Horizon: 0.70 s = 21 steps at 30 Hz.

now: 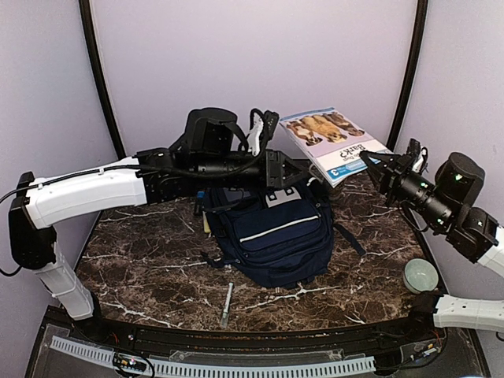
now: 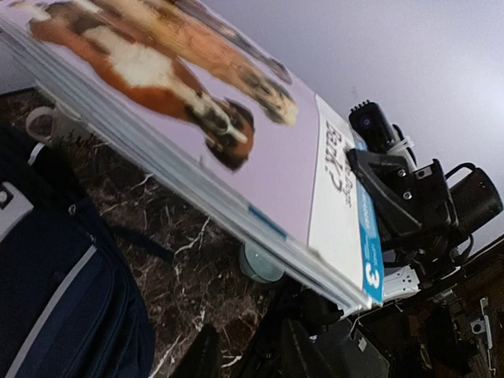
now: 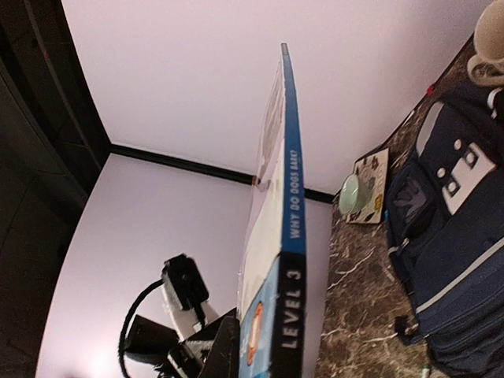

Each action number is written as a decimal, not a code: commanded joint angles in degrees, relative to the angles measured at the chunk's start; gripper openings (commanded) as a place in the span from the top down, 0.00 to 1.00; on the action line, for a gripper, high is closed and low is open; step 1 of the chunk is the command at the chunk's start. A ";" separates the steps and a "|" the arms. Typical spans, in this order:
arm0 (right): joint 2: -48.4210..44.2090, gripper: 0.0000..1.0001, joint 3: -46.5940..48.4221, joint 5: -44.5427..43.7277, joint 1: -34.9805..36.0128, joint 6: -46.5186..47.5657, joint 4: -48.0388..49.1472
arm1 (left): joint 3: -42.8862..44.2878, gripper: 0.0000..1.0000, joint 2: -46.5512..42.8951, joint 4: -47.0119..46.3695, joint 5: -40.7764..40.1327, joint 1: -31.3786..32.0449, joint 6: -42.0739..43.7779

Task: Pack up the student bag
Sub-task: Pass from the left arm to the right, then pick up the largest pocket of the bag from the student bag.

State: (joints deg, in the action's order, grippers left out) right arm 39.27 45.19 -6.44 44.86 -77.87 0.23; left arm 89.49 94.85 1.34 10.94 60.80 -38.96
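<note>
The student bag [image 1: 272, 232], navy with a white stripe, lies flat in the middle of the table; it also shows as the bag [image 2: 55, 299] and the bag [image 3: 449, 236]. A thin book with dogs on its cover [image 1: 335, 142] hangs tilted in the air behind the bag. My right gripper [image 1: 372, 167] is shut on the book's near corner, and its wrist view shows the blue spine [image 3: 291, 197] clamped in that gripper [image 3: 260, 354]. My left gripper [image 1: 311, 179] reaches under the book's lower edge. Its jaws [image 2: 244, 354] stand apart below the book [image 2: 236, 134], with nothing between them.
A pen [image 1: 227, 303] lies in front of the bag. A pale green bowl [image 1: 420, 276] sits at the right, near the right arm's base, also seen as the bowl [image 2: 260, 264]. Another green bowl [image 3: 350, 193] rests on a patterned card [image 3: 372, 185]. A mug [image 2: 43, 122] stands beyond the bag.
</note>
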 commanded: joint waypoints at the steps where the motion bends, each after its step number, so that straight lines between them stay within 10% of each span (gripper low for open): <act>1: -1.15 1.00 4.66 -6.89 -1.98 8.92 -6.03 | -0.32 0.62 -4.34 12.50 -4.60 1.37 6.89; 7: 4.21 1.00 20.00 -13.68 -2.84 23.69 -28.63 | 2.28 0.08 -4.54 22.10 -13.53 2.97 11.94; 21: -0.42 1.00 26.02 -24.90 -2.94 29.98 -43.72 | 12.99 0.12 4.84 39.67 -20.50 6.24 22.26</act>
State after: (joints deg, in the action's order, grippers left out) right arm 42.46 71.66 -27.18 42.19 -48.75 -43.33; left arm 95.02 94.76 32.05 -7.25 64.73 -23.11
